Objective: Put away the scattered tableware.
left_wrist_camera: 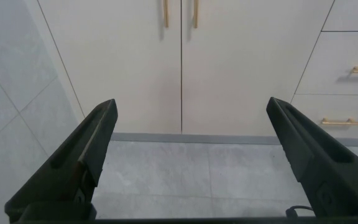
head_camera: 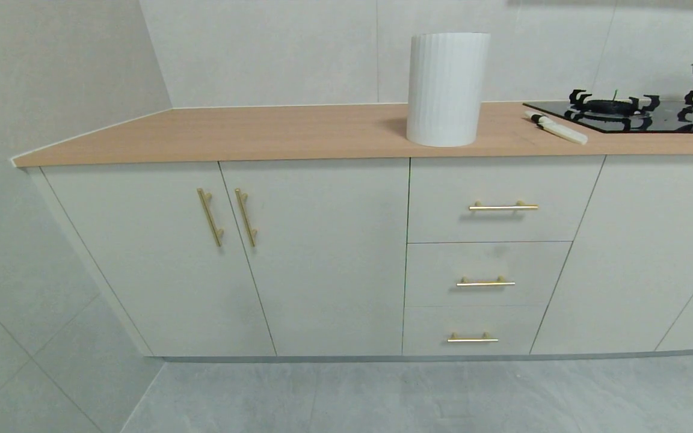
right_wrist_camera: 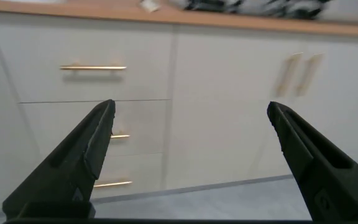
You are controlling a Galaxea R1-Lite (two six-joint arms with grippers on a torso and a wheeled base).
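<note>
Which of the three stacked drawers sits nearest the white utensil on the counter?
The top drawer, directly beneath the countertop edge; the middle drawer and bottom drawer lie lower.

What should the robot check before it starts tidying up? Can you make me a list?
1. Left gripper open and empty: ok.
2. Right gripper open and empty: ok.
3. Something to tidy is in sight: ok. A white utensil lies on the countertop beside the gas hob.
4. White ribbed container stands upright on the countertop: ok. Room inside it: cannot tell.
5. Top drawer open, if the utensil goes there: not ok, it is shut.
6. Near enough to reach the countertop: probably not ok. Both grippers hang low, with floor between them and the cabinets.
</note>
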